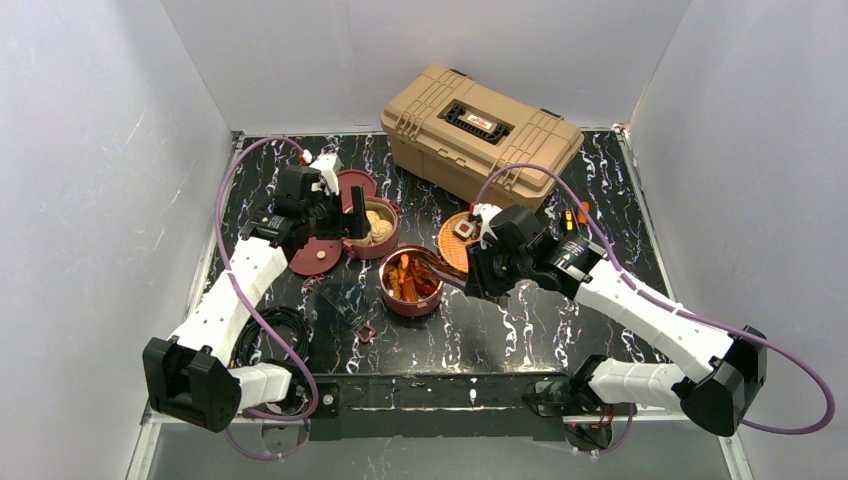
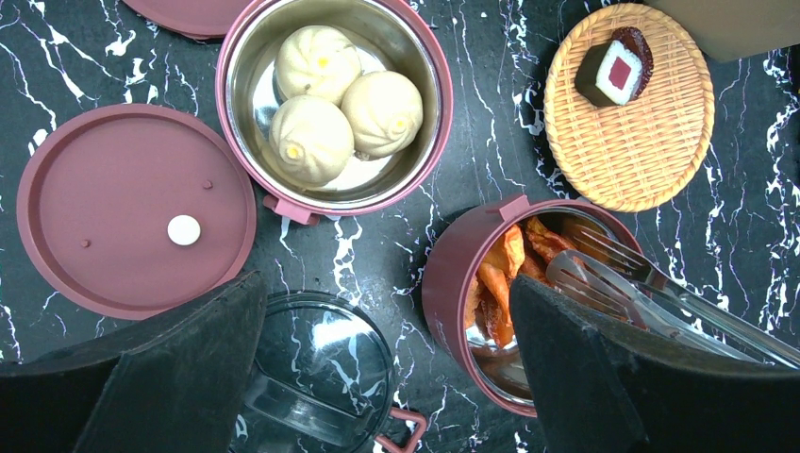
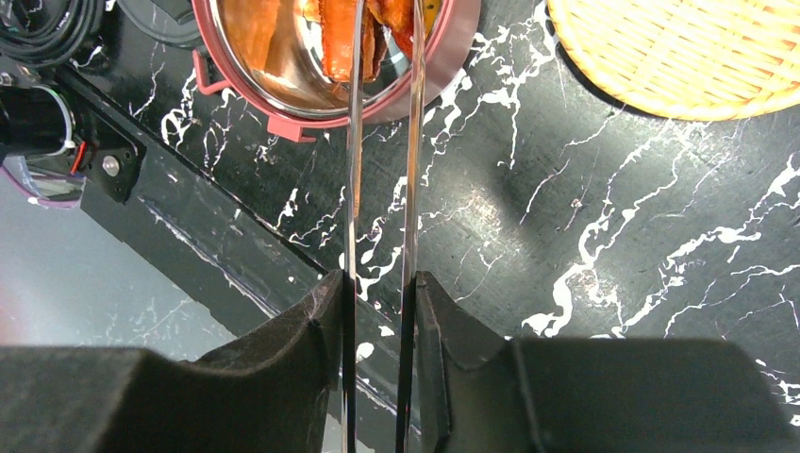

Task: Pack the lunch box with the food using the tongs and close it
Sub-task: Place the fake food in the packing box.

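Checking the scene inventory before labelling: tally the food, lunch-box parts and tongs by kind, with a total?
Buns: 3
Maroon bowls: 2
Maroon lids: 2
Clear lid: 1
Dark-rimmed piece on woven plate: 1
Tongs: 1
Orange chunks: heaped, cannot count
Total: 10, plus the chunks

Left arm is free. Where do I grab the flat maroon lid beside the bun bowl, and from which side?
Its rim, from straight above, I'd say. The lid lies flat on the table, leaving nothing to get under, and its edge looks raised. Straddle the edge farthest from the bun bowl with the open left gripper.
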Controlling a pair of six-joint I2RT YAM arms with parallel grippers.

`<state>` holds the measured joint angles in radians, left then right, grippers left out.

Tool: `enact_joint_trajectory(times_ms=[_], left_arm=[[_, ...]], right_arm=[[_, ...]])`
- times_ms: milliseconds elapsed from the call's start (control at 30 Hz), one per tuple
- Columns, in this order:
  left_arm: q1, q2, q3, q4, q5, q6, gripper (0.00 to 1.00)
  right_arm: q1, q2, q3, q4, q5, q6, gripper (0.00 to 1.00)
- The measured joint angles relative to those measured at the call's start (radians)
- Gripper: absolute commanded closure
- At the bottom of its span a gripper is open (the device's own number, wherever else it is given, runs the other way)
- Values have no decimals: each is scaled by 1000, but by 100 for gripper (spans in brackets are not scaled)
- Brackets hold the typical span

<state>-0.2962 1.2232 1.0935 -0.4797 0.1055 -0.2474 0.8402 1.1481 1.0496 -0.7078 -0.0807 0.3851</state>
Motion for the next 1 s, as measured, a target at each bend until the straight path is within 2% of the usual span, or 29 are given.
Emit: enact_joint_trajectory(times_ms=[733,1000], left_arm=[[0,0,0,0,0,0,1],[0,0,0,0,0,0,1]], right_arm=[[0,-2,53,0,22,-1,56],[3,-16,90,-8,68,2,62]])
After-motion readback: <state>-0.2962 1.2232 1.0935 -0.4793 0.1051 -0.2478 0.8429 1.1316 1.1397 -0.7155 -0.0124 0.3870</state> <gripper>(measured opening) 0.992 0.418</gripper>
